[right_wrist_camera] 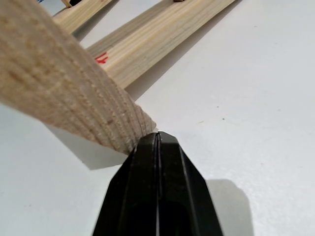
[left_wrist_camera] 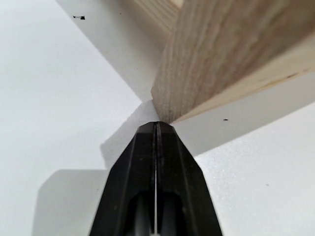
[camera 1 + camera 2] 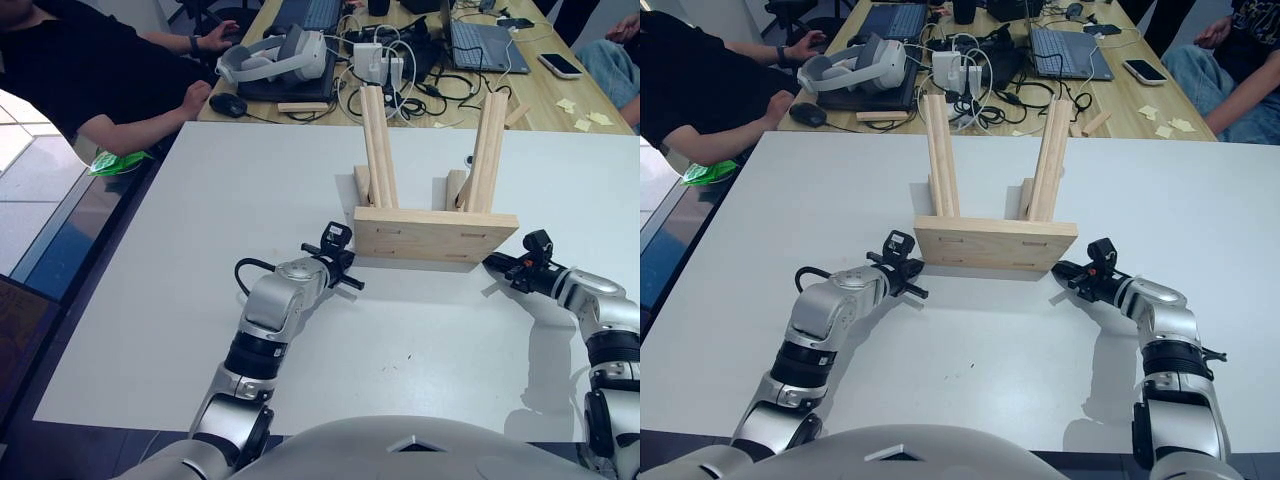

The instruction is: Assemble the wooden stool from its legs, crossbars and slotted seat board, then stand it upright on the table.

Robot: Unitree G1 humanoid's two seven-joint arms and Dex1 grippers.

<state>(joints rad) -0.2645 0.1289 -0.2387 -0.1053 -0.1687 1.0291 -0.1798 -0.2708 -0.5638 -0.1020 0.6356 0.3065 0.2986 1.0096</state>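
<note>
Head view: wooden stool [image 3: 430,190] lies on its side on the white table [image 3: 200,200], legs [image 3: 378,145] pointing away. Wrist close-ups: left gripper [image 2: 156,125] and right gripper [image 1: 157,134], both clenched and empty, tips touching the seat board [image 3: 435,235] at its lower corners

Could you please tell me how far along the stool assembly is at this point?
Done: the stool looks assembled, legs and crossbars joined to the seat board. In hand: the left gripper and right gripper, both shut, sit at the board's lower corners. Remaining: it appears to lie on its side on the table, so it must be stood upright.
</note>
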